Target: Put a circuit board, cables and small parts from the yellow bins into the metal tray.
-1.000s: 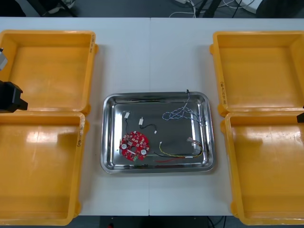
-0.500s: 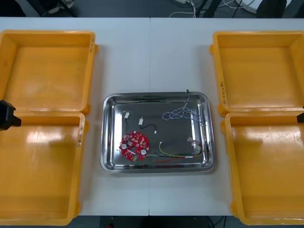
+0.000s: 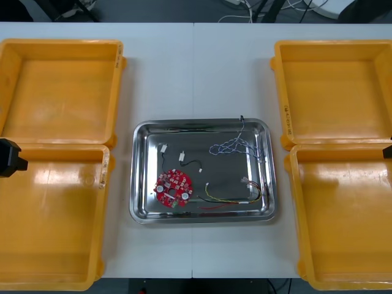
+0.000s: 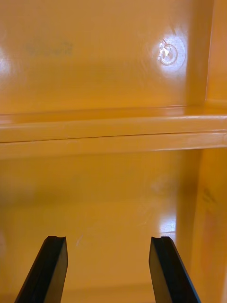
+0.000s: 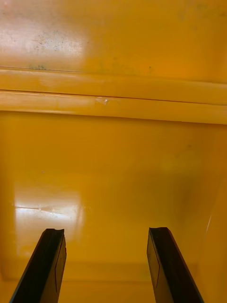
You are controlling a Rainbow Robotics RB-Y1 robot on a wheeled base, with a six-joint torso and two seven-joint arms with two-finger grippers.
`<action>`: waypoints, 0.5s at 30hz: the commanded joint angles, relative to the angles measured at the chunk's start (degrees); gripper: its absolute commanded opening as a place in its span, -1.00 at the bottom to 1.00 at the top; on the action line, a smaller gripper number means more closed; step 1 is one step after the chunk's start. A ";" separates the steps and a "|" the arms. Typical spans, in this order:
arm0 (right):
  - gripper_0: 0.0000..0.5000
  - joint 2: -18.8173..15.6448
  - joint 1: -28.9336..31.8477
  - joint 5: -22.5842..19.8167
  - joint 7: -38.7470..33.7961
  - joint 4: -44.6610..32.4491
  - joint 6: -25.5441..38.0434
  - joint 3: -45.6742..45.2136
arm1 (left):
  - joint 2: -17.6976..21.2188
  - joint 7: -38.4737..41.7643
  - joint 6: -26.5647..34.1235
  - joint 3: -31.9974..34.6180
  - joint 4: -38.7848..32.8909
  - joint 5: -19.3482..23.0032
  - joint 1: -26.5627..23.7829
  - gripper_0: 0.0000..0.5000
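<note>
The metal tray (image 3: 139, 184) lies at the centre of the frame on the table (image 3: 196, 67). It holds the round red circuit board (image 3: 173, 187) at its lower left, with two short black cables with white plugs above the board. A twisted blue and white cable (image 3: 229, 146) lies at its upper right and a red and yellow cable (image 3: 228, 199) along its lower right. Four yellow bins (image 3: 61, 92) flank the tray, two at each side.

The left arm (image 3: 11, 157) shows at the left edge, where the two left bins meet. The left jaws are released, fingers (image 5: 47, 265) apart over bare bin floor. The right arm (image 3: 388, 151) shows at the right edge. The right jaws are likewise released, fingers (image 4: 49, 270) apart with nothing between them.
</note>
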 commanded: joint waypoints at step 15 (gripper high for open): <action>1.00 -2.48 0.45 -0.40 -2.46 -1.55 0.35 -2.01 | 2.76 -7.03 -0.67 2.19 -1.91 -0.61 0.93 1.00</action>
